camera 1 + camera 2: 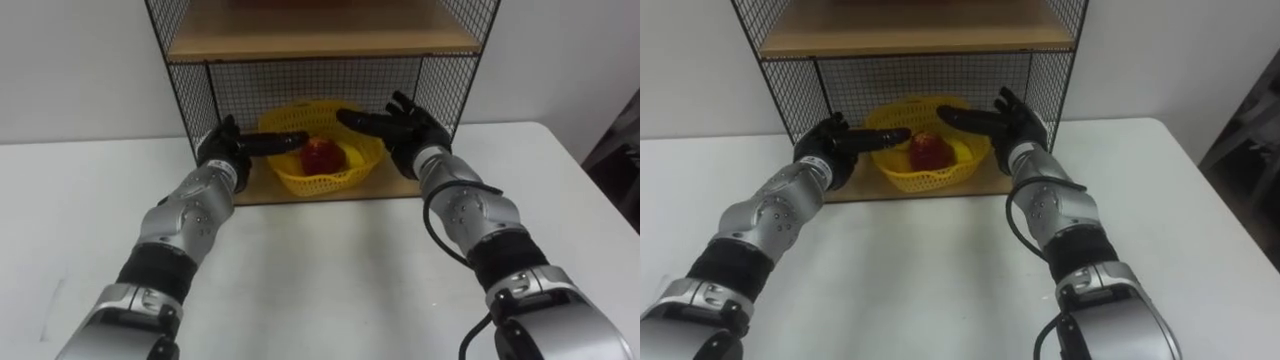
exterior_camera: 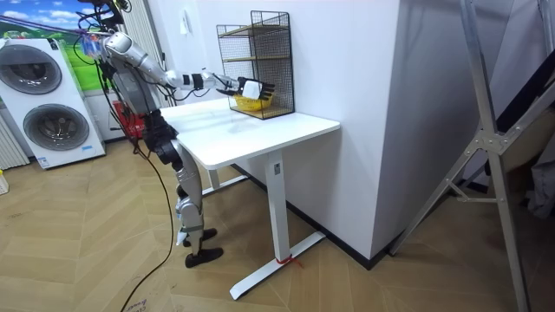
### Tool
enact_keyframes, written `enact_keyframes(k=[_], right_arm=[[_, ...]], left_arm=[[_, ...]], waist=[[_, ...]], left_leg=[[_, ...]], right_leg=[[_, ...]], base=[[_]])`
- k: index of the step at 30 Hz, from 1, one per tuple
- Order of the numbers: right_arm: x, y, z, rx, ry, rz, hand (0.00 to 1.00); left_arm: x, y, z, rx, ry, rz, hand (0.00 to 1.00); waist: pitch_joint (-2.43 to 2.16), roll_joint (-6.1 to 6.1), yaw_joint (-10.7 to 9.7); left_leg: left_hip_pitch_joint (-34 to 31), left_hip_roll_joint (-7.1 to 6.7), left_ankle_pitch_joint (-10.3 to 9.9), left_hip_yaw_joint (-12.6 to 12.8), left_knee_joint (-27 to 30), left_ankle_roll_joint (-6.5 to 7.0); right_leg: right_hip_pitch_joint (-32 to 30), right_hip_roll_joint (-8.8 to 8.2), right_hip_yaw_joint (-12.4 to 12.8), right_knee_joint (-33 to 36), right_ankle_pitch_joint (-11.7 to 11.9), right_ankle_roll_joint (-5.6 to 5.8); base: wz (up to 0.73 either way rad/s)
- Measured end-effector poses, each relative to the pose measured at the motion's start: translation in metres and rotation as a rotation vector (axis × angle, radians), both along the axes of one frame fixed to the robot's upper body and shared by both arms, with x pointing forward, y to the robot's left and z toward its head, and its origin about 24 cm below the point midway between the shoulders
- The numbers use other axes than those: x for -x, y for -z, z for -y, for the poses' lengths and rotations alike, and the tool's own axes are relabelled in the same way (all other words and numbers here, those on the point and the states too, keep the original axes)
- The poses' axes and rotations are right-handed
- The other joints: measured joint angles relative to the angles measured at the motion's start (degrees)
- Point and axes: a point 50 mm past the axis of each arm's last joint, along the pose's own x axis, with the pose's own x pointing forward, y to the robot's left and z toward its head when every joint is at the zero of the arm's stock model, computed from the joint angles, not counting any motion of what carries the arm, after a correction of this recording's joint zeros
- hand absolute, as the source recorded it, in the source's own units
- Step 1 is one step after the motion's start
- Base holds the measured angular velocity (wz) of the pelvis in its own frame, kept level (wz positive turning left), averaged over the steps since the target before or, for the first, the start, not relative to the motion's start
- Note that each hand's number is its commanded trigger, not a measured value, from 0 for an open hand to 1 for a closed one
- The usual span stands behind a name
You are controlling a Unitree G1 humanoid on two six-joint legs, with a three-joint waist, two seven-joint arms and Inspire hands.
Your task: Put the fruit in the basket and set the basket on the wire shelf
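The left robot hand (image 1: 225,148) is hanging at the basket's 9 o'clock side. Its fingers are lying straight and pointing toward 3 o'clock, across the near left rim, with nothing clasped in them. Whether they are touching the rim is hard to tell.

The basket (image 1: 310,184), yellow and woven, is sitting on the bottom board of the wire shelf (image 1: 198,92), inside the mesh walls and under the next wooden board (image 1: 320,38). An apple (image 1: 321,156), red, is lying in the middle of the basket. A yellow fruit (image 1: 352,155) is lying just beside the apple at its 3 o'clock; its kind is hard to make out.

The right robot hand (image 1: 410,128) is hovering at the basket's 2 o'clock side. Its fingers are spreading wide and straight toward 9 o'clock, above the far right rim, and they are gripping nothing. The two sets of fingertips are pointing at each other across the apple, well apart.

The shelf is standing on the white bench (image 1: 330,260), against the wall at 12 o'clock.

In the room view, two washers (image 2: 39,95) are standing at the room view's left. The robot is standing upright at the bench's end on that side, with both arms stretching level toward the shelf. The shelf is standing at the bench's far corner beside the white wall.
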Motion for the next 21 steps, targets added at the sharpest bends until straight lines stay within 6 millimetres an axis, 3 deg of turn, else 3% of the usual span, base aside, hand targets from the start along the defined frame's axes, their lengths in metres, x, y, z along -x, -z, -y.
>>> enact_keyframes(k=[7,9,11,16,21], right_arm=[[0.000,-0.021,0.004,0.008,-0.005,0.101,0.00],[0.007,-0.028,0.004,0.038,-0.012,0.164,0.00],[0.012,-0.027,0.005,0.056,-0.017,0.172,0.00],[0.024,-0.026,0.008,0.209,-0.033,0.206,0.00],[0.031,-0.031,0.007,0.268,-0.050,0.250,0.00]], left_arm=[[0.006,-0.020,-0.004,-0.013,0.003,0.121,0.00],[0.011,-0.023,-0.006,-0.023,0.004,0.153,0.00],[0.014,-0.026,-0.007,-0.041,0.007,0.177,0.00],[0.028,-0.031,-0.010,-0.115,0.021,0.242,0.00],[0.036,-0.037,-0.007,-0.116,0.063,0.293,0.00]], waist=[[-0.83,-0.12,0.09],[-1.32,-0.14,0.02],[-1.42,-0.23,0.07],[-1.36,-0.33,-0.04],[-0.70,-1.35,-0.03]], left_leg=[[2.09,0.07,0.27,0.44,-0.84,-0.13],[2.75,0.10,0.18,0.24,-0.87,-0.37],[3.08,0.11,0.19,0.20,-0.87,-0.43],[3.20,0.10,0.29,0.24,-1.32,-0.58],[2.60,0.23,0.60,0.30,-1.96,-0.96]], right_leg=[[1.35,-0.16,-0.06,0.52,-0.17,-0.15],[2.08,-0.16,-0.41,-0.38,-0.34,-0.08],[2.34,-0.26,-0.52,-0.24,-0.42,-0.13],[2.05,-0.37,-0.17,0.09,-0.78,0.13],[1.11,-0.18,0.05,-0.08,-0.70,-0.09]], base=[[-0.03],[0.04],[0.02],[-0.02],[-0.01]])
